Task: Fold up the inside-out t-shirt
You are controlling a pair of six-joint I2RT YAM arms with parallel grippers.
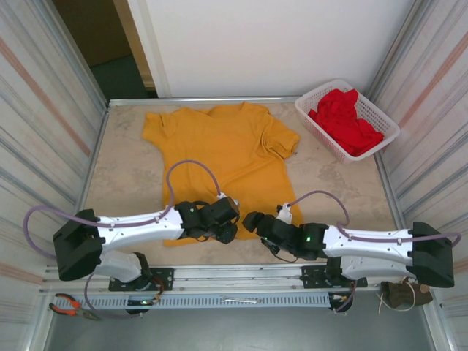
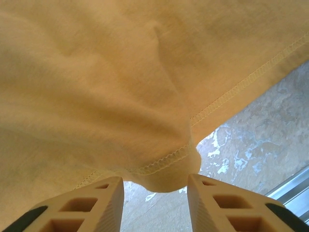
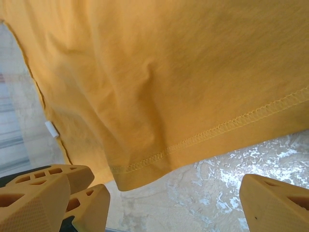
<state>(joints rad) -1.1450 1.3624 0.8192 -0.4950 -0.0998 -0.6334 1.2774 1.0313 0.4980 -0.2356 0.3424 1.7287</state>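
While the mustard-yellow cotton t-shirt [image 1: 219, 146] is spread on the marbled desk [image 1: 124, 175], neck toward the frame's top, its hem is met at lower centre by both hands: the left hand [image 2: 155, 186] is parted about a hem bunch, and the right hand [image 3: 174, 193] is held wide and empty.

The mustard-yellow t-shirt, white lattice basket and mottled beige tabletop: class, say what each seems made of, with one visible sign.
Mustard-yellow t-shirt: soft matt knit, likely cotton; it creases and has a stitched hem.
White lattice basket: apparently moulded plastic, a rigid open grid.
Mottled beige tabletop: smooth stone-look surface, perhaps laminate; veined pattern.
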